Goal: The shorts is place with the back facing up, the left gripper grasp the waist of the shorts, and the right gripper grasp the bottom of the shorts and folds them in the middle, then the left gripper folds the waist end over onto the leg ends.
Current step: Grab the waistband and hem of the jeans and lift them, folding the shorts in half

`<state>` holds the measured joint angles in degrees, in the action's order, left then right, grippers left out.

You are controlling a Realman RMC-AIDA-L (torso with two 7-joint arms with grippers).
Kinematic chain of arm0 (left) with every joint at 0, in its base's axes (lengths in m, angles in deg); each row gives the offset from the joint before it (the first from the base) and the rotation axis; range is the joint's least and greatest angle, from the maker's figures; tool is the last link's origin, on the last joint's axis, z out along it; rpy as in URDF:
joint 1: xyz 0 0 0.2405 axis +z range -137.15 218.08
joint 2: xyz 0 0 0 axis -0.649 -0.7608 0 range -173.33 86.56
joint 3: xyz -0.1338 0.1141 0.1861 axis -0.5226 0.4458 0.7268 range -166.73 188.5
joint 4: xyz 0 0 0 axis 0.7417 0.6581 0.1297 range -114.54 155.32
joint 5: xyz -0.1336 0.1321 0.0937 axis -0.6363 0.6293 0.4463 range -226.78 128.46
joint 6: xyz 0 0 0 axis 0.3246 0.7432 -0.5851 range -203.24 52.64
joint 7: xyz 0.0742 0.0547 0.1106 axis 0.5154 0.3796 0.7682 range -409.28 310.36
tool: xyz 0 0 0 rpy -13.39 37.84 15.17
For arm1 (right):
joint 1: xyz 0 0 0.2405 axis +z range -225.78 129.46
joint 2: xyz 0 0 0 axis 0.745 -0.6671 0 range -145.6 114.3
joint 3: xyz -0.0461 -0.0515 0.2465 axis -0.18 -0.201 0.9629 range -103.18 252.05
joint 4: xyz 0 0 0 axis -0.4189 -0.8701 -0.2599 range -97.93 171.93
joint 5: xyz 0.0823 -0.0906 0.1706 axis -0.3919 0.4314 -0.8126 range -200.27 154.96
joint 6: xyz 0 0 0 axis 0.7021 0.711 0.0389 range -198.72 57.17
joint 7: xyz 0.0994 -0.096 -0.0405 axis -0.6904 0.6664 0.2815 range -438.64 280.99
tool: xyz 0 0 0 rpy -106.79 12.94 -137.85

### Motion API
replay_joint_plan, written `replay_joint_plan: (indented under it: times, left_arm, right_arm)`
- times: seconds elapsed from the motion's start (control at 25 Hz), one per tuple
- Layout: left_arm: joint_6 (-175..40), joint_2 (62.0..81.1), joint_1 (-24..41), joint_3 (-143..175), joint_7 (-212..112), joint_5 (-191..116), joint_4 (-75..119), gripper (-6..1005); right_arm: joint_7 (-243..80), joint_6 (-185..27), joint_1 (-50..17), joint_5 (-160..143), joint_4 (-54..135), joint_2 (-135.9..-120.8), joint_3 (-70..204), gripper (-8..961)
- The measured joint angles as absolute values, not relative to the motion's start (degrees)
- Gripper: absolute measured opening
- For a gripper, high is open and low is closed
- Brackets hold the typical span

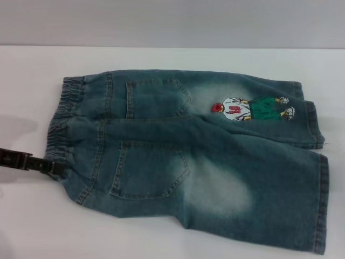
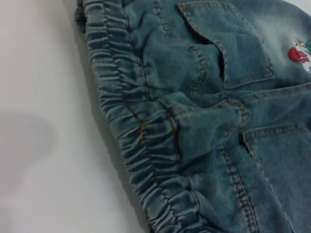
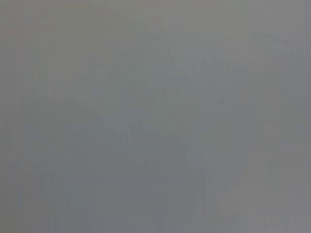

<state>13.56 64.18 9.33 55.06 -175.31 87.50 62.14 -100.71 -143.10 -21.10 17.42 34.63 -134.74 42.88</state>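
Note:
The shorts (image 1: 188, 162) lie flat on the white table, back side up, with two patch pockets (image 1: 151, 172) showing. The ruffled elastic waist (image 1: 62, 124) is at the left. The leg ends (image 1: 321, 205) lie at the right, and the cartoon figure patch (image 1: 250, 108) sits on the far leg. My left gripper (image 1: 54, 167) reaches in low from the left edge, its black tip at the near part of the waist. In the left wrist view the waist (image 2: 141, 145) runs slantwise down the frame, close up. The right gripper is out of view.
The white table (image 1: 161, 237) runs back to a far edge against a grey wall (image 1: 172, 21). The right wrist view shows only a plain grey surface (image 3: 155, 116).

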Motion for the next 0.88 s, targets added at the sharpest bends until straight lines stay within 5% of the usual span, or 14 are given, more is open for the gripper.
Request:
replay_joint_plan:
  times: [0.88]
  left_arm:
    - [12.0,64.85,8.0,55.6,-175.2,88.3,62.1,659]
  right_arm:
    - [-100.7,-143.1,-21.3,17.4,34.6,-134.73,43.1,517]
